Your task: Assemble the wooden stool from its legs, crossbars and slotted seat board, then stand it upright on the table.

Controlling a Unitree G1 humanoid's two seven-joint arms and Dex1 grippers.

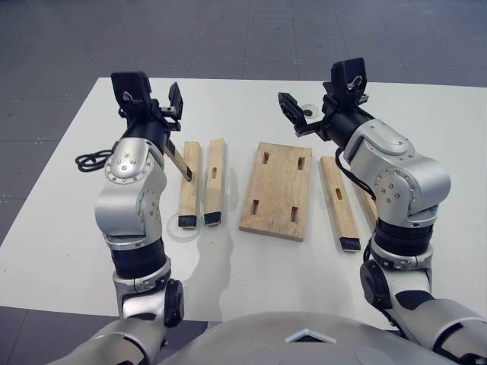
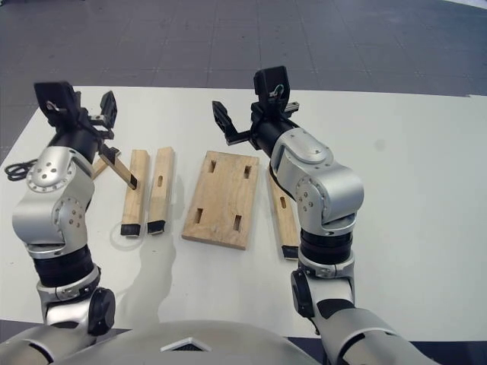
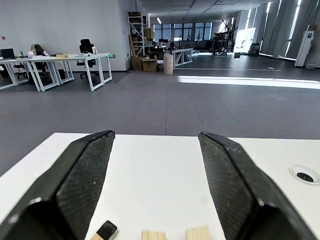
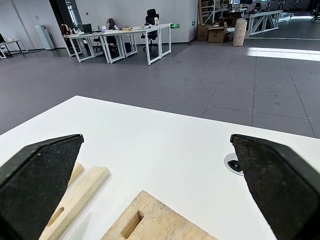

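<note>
Wooden seat board (image 1: 276, 190) lies flat mid-table, four slots up, on the white table (image 1: 441, 122). A pair of legs (image 1: 189, 185) lies side by side to its left, with a thin crossbar (image 1: 181, 163) slanting at their far left. Another leg (image 1: 338, 201) lies just right of the board. The left gripper (image 1: 152, 95) hangs over the crossbar and the right gripper (image 1: 319, 95) over the board's far right corner, both with jaws apart and empty.
</note>
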